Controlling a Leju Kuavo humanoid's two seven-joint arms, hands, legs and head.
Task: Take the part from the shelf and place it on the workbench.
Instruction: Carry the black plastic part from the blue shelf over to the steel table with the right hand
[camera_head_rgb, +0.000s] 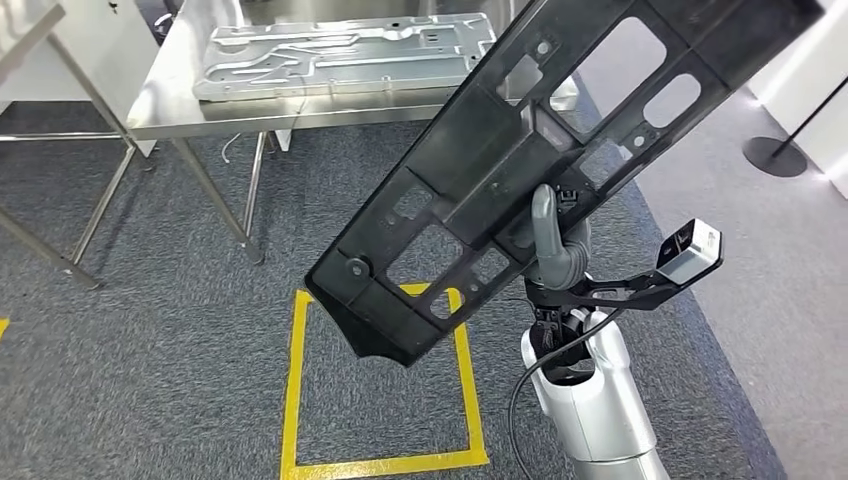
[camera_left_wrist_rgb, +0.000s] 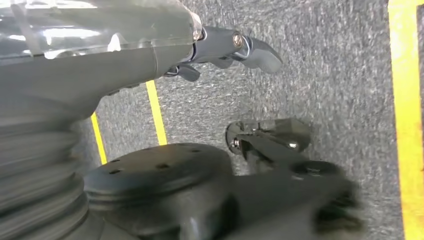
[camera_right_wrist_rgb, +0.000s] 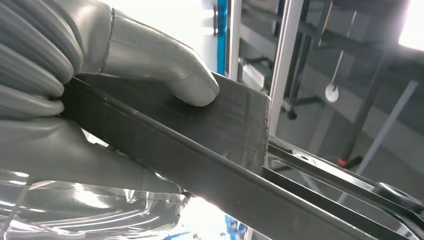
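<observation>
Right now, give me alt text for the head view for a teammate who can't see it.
The right hand holds a long black perforated part up at a slant over grey carpet. Behind it a steel workbench carries a silver panel; a yellow floor square lies below.

Robot's right hand (camera_head_rgb: 556, 245) grips a long black part (camera_head_rgb: 520, 150), tilted.
Beyond stands a steel workbench (camera_head_rgb: 170, 100); yellow floor tape (camera_head_rgb: 296, 400) lies below.

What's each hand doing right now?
Left hand: holds nothing; open.
Right hand: grips the black part, thumb pressed on it.
</observation>
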